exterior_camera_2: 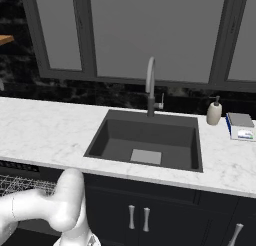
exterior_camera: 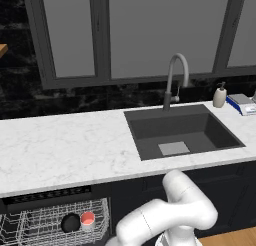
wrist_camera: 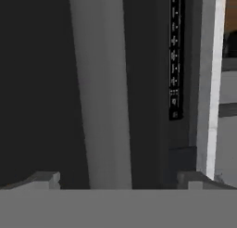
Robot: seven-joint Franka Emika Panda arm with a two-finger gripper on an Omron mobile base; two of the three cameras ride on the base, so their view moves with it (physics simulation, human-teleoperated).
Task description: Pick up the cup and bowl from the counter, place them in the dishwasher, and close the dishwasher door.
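Observation:
The black bowl [exterior_camera: 70, 223] and the red-topped cup [exterior_camera: 87, 219] sit side by side in the white wire rack [exterior_camera: 30, 225] of the dishwasher [exterior_camera: 50, 195], below the counter [exterior_camera: 65, 145]. In the rolled hand view, my gripper [wrist_camera: 118, 180] is open, close to the dark dishwasher door [wrist_camera: 37, 83]. A pale grey bar handle [wrist_camera: 102, 83] runs along the door, in line with the gap between my fingertips [wrist_camera: 46, 178]. A strip of light markings [wrist_camera: 174, 55] lies beside the white counter edge [wrist_camera: 210, 83]. My arm [exterior_camera: 165, 215] bends down below the counter front.
A dark inset sink [exterior_camera: 182, 132] with a grey faucet [exterior_camera: 175, 80] lies to the right of the dishwasher. A cream soap bottle [exterior_camera: 219, 96] and a blue-edged box [exterior_camera: 242, 104] stand at the back right. Dark cabinet doors [exterior_camera_2: 140, 215] sit under the sink.

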